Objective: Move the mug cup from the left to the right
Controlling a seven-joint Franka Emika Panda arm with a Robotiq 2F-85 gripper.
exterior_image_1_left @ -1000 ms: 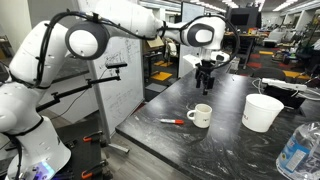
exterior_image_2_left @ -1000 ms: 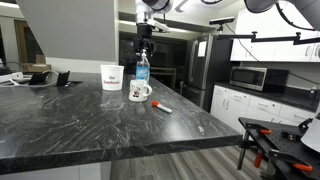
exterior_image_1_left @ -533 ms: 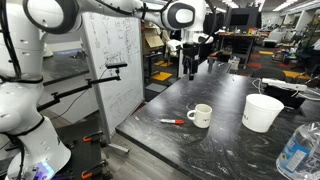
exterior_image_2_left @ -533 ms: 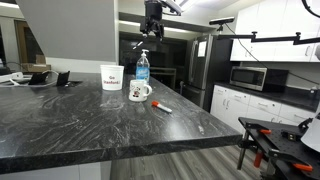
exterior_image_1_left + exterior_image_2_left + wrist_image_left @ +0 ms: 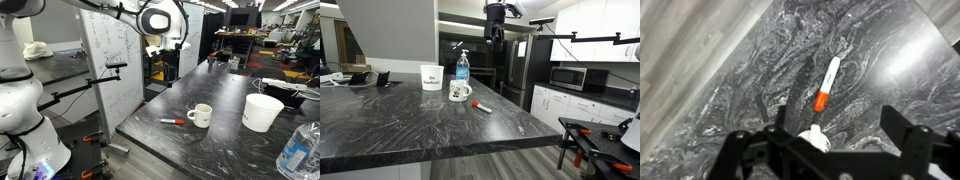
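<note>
White ceramic shows the mug cup [image 5: 200,115] plainly in an exterior view. It stands upright on the dark marbled surface [image 5: 225,155], between a marker [image 5: 172,121] and a bigger white tub [image 5: 262,112], and nothing touches it. The hand [image 5: 166,46] hangs high over the far edge of the surface, well apart from the mug cup, below the round white joint of the arm [image 5: 155,18]. It is small and dark here, so I cannot tell its opening from this view. A pump bottle [image 5: 298,150] is cut off at the corner.

In an exterior view from another place, the hand [image 5: 495,30] points down from near the top edge, and the arm above it is cut off. The mug cup [image 5: 459,92] stands just beside the tub [image 5: 431,77] and in front of the pump bottle [image 5: 462,68]; the marker [image 5: 482,107] lies near it.

In the wrist view the hand [image 5: 815,125] is released: its two dark fingers [image 5: 905,140] stand wide apart and hold nothing. Far below lies the marker [image 5: 827,82] on the surface [image 5: 880,60]. The lower part of the hand is cut off at the bottom edge.
</note>
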